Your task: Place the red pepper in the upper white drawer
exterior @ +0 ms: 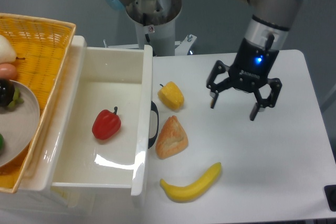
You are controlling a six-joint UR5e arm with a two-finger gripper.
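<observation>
Red pepper (106, 125): small, glossy, bright red, with a short dark stem pointing toward the top of the frame. It lies on the floor of the upper white drawer (144, 145), left of centre in the frame, roughly mid-drawer and apart from all four walls. A faint highlight shows on its upper surface.

Upper white drawer: pulled open, deep glossy white walls, interior reflecting a bright patch of light just below the pepper. Black handle (154, 125) on the front panel, facing right toward the table.

Gripper (233, 105): right of centre, upper half of frame, above the white table (273, 171). Fingers spread wide, nothing between them; blue indicator light lit on the wrist. It is well apart from the drawer and from the pepper.

Other items on the table: yellow pepper (171, 95) just right of the drawer front; a wedge-shaped piece of bread (170, 138) below it, next to the handle; a banana (191, 183) near the lower centre.

Far left: orange wicker basket (42, 45) beside the drawer, holding a grey plate (23, 124) with partly cropped food items that cannot be identified.
</observation>
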